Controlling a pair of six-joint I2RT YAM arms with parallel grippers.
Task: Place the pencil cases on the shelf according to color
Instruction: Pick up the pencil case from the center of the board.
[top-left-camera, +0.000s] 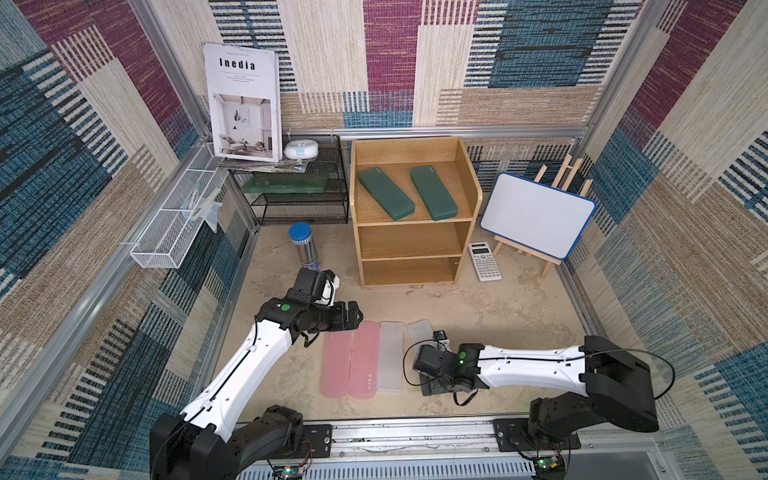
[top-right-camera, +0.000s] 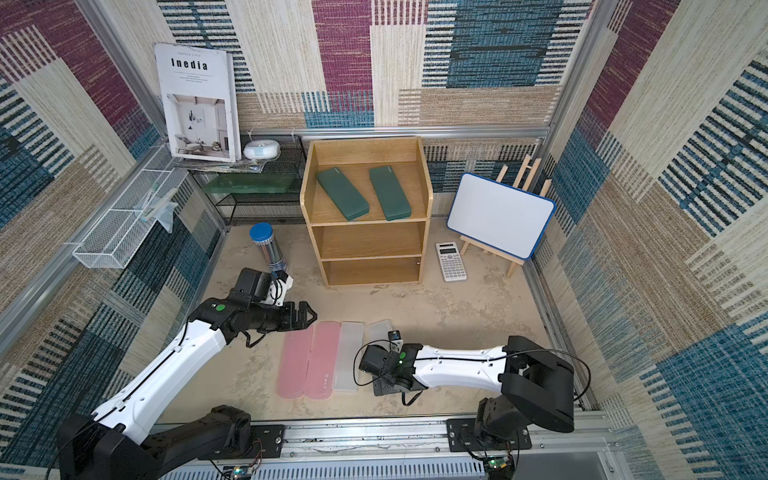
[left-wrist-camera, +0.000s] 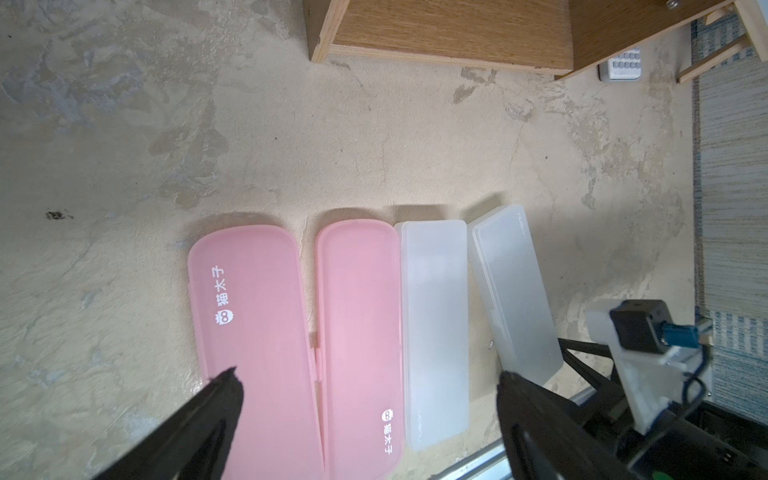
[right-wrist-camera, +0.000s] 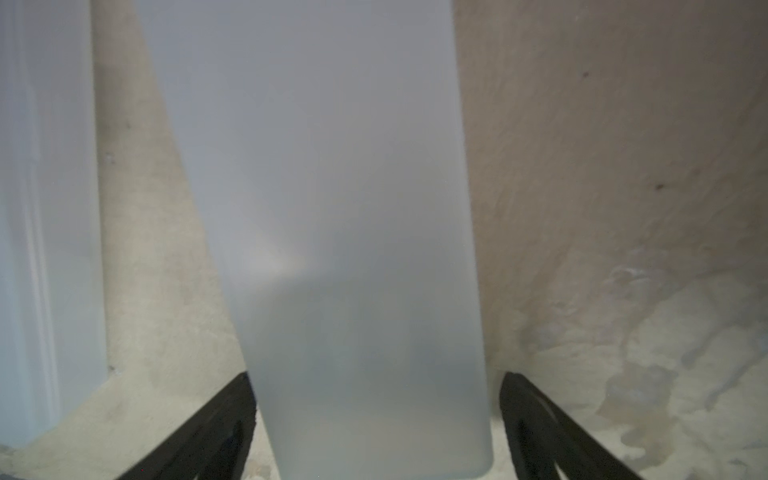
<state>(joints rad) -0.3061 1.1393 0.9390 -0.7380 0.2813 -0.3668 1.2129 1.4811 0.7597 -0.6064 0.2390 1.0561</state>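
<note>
right wrist: frosted case (right-wrist-camera: 332, 208) lies inside right gripper (right-wrist-camera: 376, 374).

You've got a shelf (top-left-camera: 411, 239) in light oak-look wood, grain visible, matt. Your green pencil cases (top-left-camera: 386, 193) read as opaque matt plastic. Pink pencil cases (left-wrist-camera: 257, 332): smooth, slightly translucent plastic with a soft sheen. Frosted white pencil cases (right-wrist-camera: 332, 208): cloudy satin plastic. Your tabletop (top-left-camera: 478, 316) looks rough, mottled and sandy. Walls (top-left-camera: 83, 187): woven, carpet-like cloth. Rack (top-left-camera: 303, 210): black metal mesh. Whiteboard (top-left-camera: 536, 216): glossy face.
</note>
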